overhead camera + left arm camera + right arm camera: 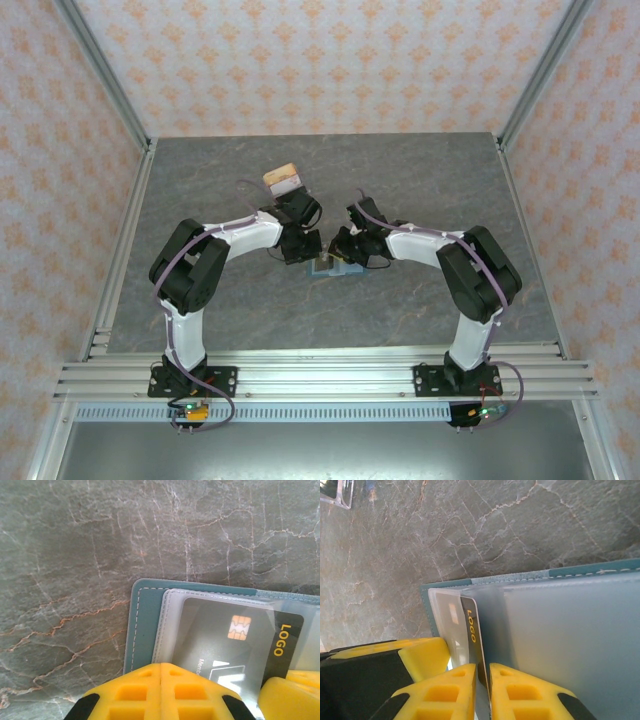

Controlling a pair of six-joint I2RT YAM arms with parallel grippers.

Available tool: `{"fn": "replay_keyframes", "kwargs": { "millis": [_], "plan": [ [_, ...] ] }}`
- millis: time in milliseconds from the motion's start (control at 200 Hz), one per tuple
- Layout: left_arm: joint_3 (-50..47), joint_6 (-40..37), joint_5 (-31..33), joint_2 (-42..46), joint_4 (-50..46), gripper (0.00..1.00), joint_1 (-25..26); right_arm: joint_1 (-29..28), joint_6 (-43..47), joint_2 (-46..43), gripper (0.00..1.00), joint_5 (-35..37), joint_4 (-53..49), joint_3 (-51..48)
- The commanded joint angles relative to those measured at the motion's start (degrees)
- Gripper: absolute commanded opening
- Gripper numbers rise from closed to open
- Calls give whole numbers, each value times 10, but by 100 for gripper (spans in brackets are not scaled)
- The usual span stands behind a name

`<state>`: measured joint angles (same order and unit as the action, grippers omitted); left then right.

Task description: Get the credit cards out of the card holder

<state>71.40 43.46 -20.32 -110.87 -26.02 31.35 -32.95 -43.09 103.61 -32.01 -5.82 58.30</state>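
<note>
Credit card sits in card holder clear sleeve, edge between right gripper's closing jaws. Left gripper jaws together, set on holder's edge. Holder may be dragged along if that hold-down slips.

On my feed I've got a grey marbled surface, peach patterned walls round it, silver rails along the near edge.

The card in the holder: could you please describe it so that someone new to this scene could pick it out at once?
In the middle of the grey marble table lies an open blue-grey card holder. Under its frosted sleeve sits the card: dark grey, with a gold chip and a black end strip reading LOGO in yellow.
</note>
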Motion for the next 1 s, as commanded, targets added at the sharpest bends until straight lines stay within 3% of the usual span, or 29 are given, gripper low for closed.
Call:
{"fn": "replay_keyframes", "kwargs": {
  "millis": [0, 340, 485, 716, 996],
  "plan": [
    [-19, -2, 1, -21, -11, 0, 1, -2, -8, 7, 14, -17, 26, -1],
    [-10, -2, 4, -13, -21, 3, -1, 3, 47, -64, 0, 116, -66, -11],
    [-7, 12, -22, 10, 4, 8, -3, 13, 46, -109, 0, 119, -41, -47],
    [1, 32, -28, 99, 20, 28, -14, 16, 47, -199, 0, 106, 33, -92],
    [-93, 124, -75, 229, 149, 56, -38, 60, -25, -285, 0, 32, 191, -151]
  ]
}}
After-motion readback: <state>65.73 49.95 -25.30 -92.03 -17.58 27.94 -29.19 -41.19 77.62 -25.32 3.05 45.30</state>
